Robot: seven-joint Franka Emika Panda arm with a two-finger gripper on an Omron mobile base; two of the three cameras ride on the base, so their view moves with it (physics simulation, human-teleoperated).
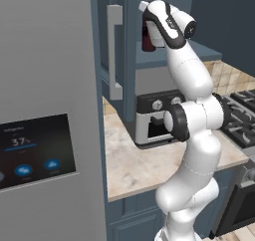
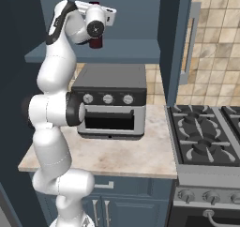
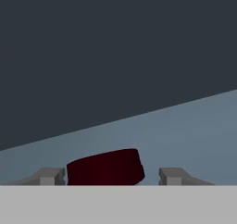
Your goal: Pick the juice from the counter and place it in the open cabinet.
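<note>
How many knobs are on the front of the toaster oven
3: on the toaster oven, a left knob, a middle knob and a right knob, all in a row above its door.

We see a home kitchen, rendered. At the left of the left base view stands a grey fridge (image 1: 45, 110) with a display panel. A toaster oven (image 2: 110, 102) sits on a marbled counter (image 2: 122, 158) at centre, a gas stove (image 2: 204, 137) at right, blue cabinets (image 2: 131, 205) below, beige wall tiles (image 2: 215, 43) upper right.
</note>
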